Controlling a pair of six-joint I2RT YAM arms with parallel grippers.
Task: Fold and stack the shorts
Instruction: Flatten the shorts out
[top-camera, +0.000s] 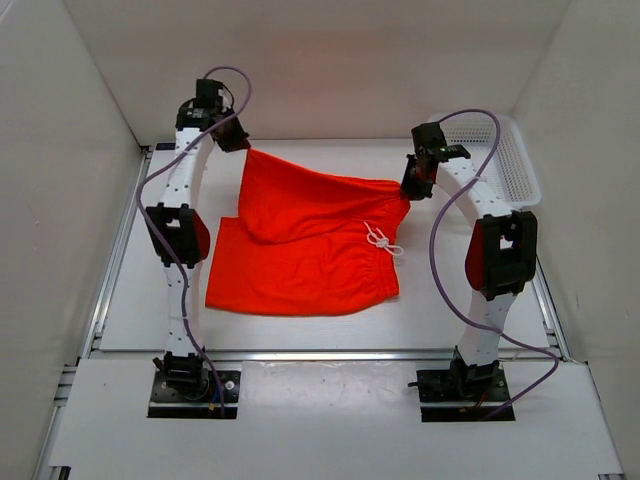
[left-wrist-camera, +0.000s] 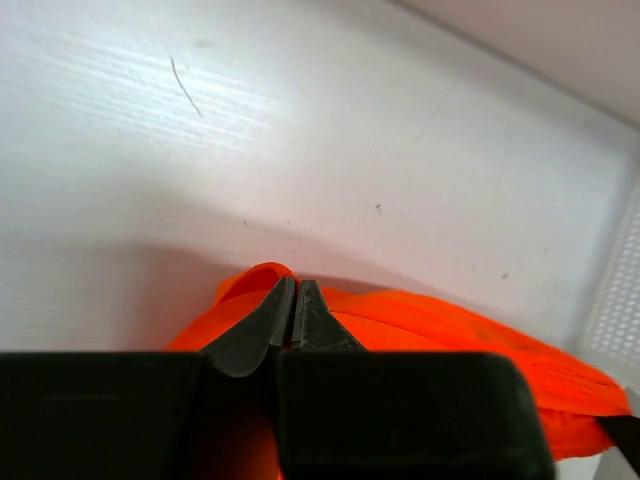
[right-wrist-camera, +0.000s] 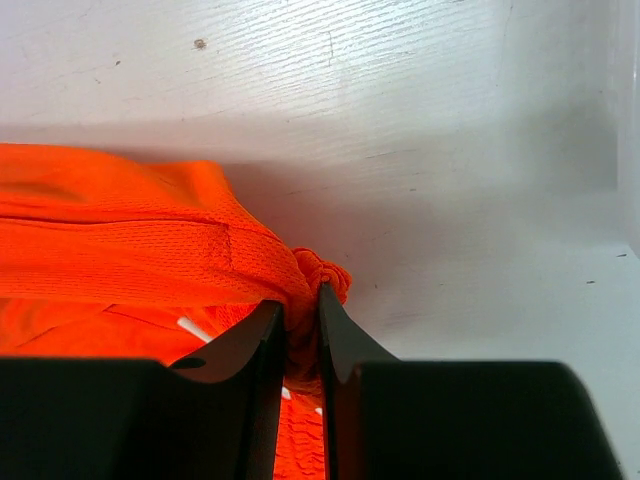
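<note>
The orange-red shorts (top-camera: 300, 255) lie in the middle of the table, with the white drawstring (top-camera: 381, 240) at the right. The far half is lifted off the table and stretched between my two grippers. My left gripper (top-camera: 238, 143) is shut on the far left corner of the shorts; in the left wrist view the jaws (left-wrist-camera: 293, 285) pinch a fold of the fabric (left-wrist-camera: 450, 325). My right gripper (top-camera: 410, 186) is shut on the far right corner at the waistband; in the right wrist view the gripper (right-wrist-camera: 300, 305) clamps bunched fabric (right-wrist-camera: 130, 250).
A white mesh basket (top-camera: 510, 160) stands at the far right of the table, just behind the right arm. White walls close in the table at the back and both sides. The table's front edge runs just ahead of the arm bases.
</note>
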